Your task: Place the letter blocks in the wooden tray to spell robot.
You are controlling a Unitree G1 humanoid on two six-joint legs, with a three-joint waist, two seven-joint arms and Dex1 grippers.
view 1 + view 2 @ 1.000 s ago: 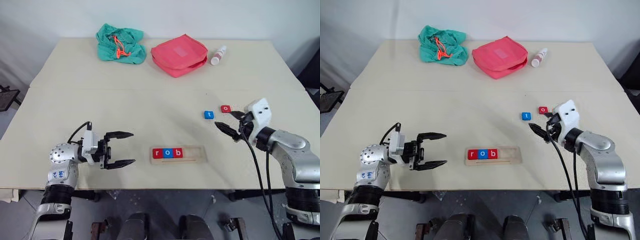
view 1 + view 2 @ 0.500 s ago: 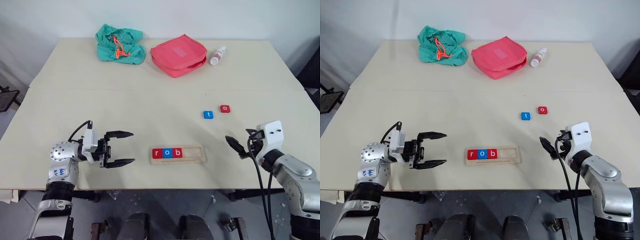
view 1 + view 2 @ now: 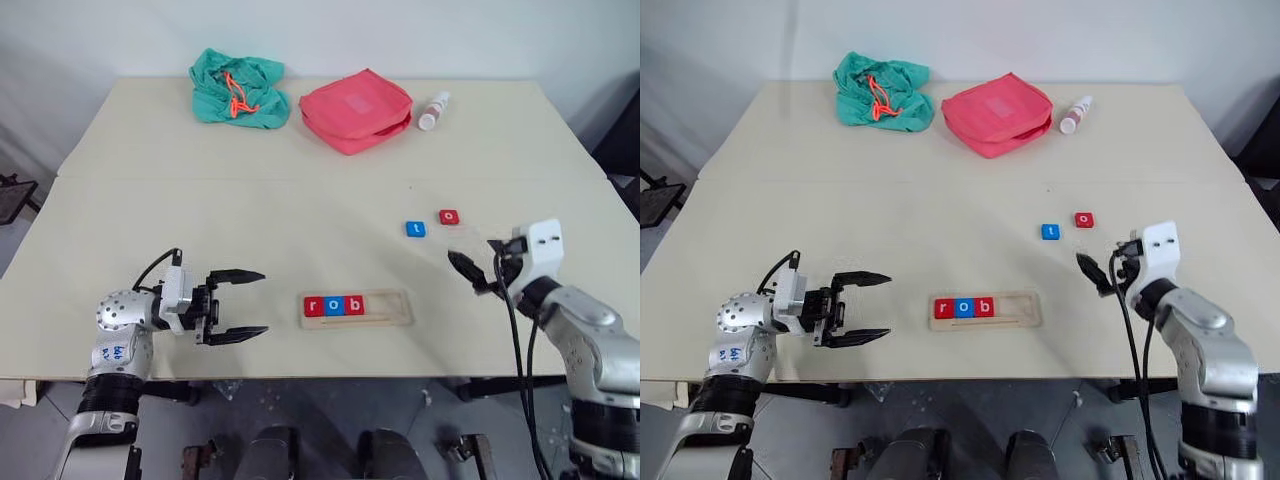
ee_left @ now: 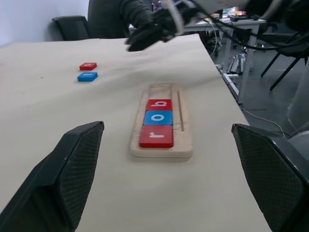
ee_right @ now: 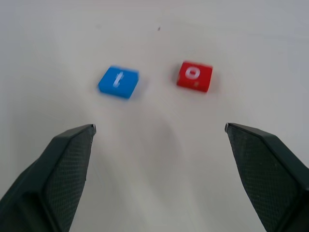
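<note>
Wooden tray: long pale strip with a groove, lying flat near the front edge of the tabletop, roughly centre. It carries three letter blocks side by side at its left end: red r, blue o, red b. The right two places are bare.

Loose blocks: blue t and red o, lying flat and close together but apart, at about 1 o'clock from the tray and well clear of it. The red o sits at 2 o'clock from the blue t.

Right hand: fingers spread wide, holding nothing, at about 5 o'clock from the loose pair and short of them. Its wrist view looks straight at both blocks between the fingers.

Left hand: fingers spread wide, holding nothing, pointing across at the tray from its 9 o'clock side, near but apart.

Far edge, not of the task: green cloth bag at 11 o'clock from the tray, red pouch at 12 o'clock, small bottle just to the pouch's right.

Handling, as judged: the blocks look small, stiff, light and smooth-faced, likely to skid on the tabletop if nudged. Being thin, they offer little edge; pinch two opposite sides low down, fingers straddling squarely. The red o seems next for the tray, then the blue t.
</note>
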